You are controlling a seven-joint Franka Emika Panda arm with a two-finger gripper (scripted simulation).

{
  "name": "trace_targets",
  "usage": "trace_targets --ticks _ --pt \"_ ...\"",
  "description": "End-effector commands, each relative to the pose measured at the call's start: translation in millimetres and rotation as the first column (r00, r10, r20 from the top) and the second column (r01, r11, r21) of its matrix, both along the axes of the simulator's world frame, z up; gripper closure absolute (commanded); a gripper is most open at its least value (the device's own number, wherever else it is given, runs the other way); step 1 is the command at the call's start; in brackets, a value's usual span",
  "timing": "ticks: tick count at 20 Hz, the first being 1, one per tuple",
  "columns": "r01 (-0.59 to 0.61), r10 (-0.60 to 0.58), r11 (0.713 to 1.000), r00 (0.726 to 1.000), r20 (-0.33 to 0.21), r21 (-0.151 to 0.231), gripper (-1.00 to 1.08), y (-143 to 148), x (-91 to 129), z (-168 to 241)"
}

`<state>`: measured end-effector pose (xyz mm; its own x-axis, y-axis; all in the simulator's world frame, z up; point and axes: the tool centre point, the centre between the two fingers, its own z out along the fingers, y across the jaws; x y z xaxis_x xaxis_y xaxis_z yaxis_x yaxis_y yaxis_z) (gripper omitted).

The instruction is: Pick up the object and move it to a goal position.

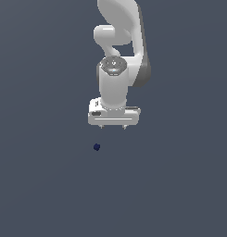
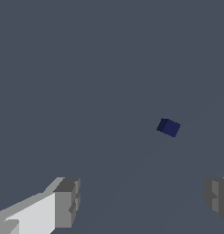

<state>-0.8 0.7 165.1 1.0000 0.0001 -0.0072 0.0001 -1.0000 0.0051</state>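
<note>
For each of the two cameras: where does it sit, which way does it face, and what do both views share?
Exterior view: off the arm, facing the white arm and its claw above the block.
Wrist view: on the wrist, looking past two spread fingertips at the floor.
Shared: the block, apart from the claw.

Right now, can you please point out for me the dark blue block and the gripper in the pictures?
dark blue block (image 2: 168, 127): wrist view, on the middle of its visible faces.
dark blue block (image 1: 97, 147): exterior view, on its centre.
gripper (image 1: 113, 127): exterior view, midway between its two fingertips.
</note>
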Motion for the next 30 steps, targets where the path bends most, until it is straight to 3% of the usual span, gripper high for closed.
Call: trace_targets --ticks 1,17,25,30 --pt "0.000 0.000 1.000 1.000 0.000 0.000 -0.92 0.0 0.0 0.0" --pt "-0.026 0.026 1.000 1.000 0.016 -0.007 -0.92 -0.4 7.7 17.0" --pt "0.097 -0.097 0.995 0.995 0.013 0.003 -0.92 -22.9 16.6 -15.1" --pt "0.234 -0.234 0.972 0.972 0.010 0.008 -0.92 -49.8 23.2 -52.3"
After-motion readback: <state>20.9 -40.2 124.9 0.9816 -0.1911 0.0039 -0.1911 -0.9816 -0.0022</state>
